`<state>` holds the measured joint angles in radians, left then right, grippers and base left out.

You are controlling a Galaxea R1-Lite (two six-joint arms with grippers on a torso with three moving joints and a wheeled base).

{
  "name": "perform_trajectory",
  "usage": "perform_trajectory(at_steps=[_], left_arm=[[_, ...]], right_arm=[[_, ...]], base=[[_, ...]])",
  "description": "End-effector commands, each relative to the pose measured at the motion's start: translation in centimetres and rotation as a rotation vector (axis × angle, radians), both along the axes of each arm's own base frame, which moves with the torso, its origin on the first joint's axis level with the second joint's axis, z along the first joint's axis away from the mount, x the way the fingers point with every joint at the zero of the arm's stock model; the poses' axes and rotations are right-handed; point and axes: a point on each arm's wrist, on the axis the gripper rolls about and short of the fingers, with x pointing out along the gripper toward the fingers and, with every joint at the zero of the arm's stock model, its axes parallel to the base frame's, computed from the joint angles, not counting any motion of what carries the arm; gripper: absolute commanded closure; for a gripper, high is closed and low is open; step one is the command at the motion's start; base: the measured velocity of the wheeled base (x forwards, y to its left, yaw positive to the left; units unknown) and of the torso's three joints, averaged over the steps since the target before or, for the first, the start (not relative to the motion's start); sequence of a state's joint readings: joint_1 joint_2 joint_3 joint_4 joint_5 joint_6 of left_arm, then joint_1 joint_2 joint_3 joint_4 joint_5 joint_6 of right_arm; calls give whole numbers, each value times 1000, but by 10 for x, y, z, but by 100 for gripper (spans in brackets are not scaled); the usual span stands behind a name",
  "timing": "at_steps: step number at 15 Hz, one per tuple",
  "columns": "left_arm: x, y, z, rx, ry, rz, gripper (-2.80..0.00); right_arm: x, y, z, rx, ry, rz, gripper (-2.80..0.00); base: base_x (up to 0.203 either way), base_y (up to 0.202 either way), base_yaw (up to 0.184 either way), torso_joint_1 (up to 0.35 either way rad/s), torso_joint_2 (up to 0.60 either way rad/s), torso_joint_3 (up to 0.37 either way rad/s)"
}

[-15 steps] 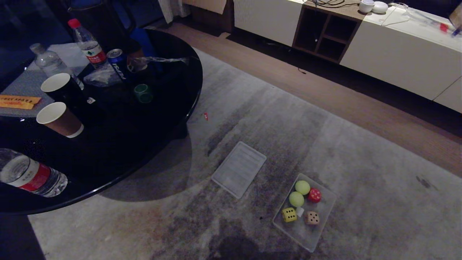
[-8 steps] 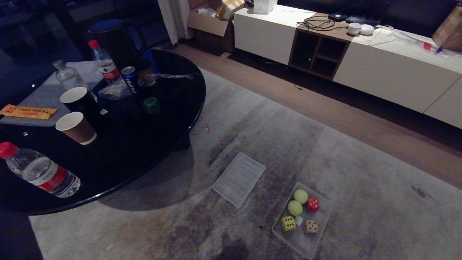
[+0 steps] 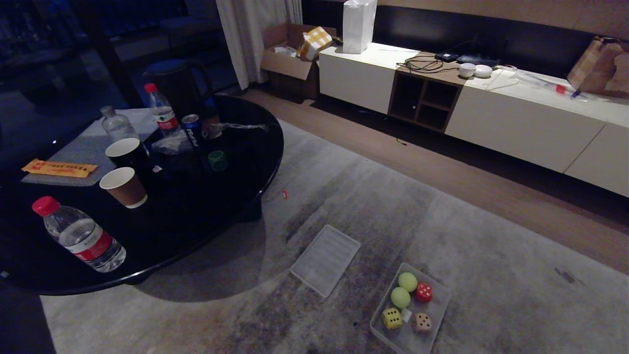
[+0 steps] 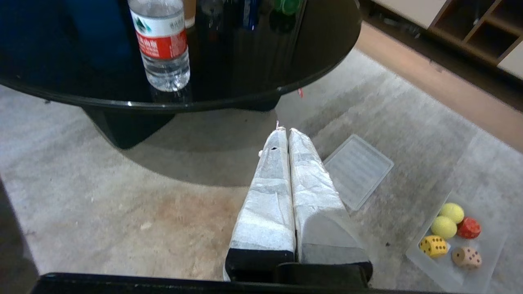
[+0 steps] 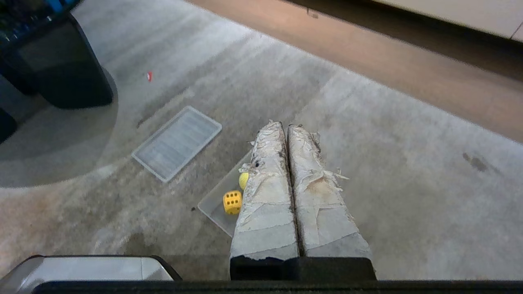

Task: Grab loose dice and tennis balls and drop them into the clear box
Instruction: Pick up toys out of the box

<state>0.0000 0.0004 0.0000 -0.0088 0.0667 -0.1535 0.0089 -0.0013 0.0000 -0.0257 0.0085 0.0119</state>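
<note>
Nothing among the things has shifted; only the head camera has tilted upward, so the whole scene sits lower in view and more of the white cabinet (image 3: 516,123) now shows. Taking the round black table (image 3: 231,206) as landmark: the grey carpet (image 3: 491,255) spreads beside it, the flat ribbed lid (image 3: 325,259) lies just off its edge, and the clear box (image 3: 437,314) rests beyond the lid, further from the table. Inside the box lie two tennis balls (image 3: 407,281), touching, and three dice (image 3: 392,318), yellow, red and tan. A small green cup (image 3: 217,160) stands on the table itself, with apparently no loose piece left. Both arms hang idle, the left gripper (image 4: 284,131) and right gripper (image 5: 284,124) each clenched on nothing. Next, I judge, the robot has nothing left to pick up.
</note>
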Motion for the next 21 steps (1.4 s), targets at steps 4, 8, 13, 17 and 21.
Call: perform_trajectory(at_steps=[4,8,13,17,21], left_arm=[[0,0,0,-1,-1,1,0],[0,0,0,0,-2,1,0],[0,0,0,3,-1,1,0],[0,0,0,5,0,1,0],[0,0,0,5,0,1,0]], right_arm=[[1,0,-3,0,12,1,0],[1,0,-3,0,11,1,0],[1,0,-3,0,10,1,0],[1,0,-3,0,9,0,0],[1,0,-3,0,10,-1,0]], base=[[0,0,0,3,1,200],[0,0,0,2,2,189],[0,0,0,2,1,36],[0,0,0,0,0,0],[1,-2,54,0,3,3]])
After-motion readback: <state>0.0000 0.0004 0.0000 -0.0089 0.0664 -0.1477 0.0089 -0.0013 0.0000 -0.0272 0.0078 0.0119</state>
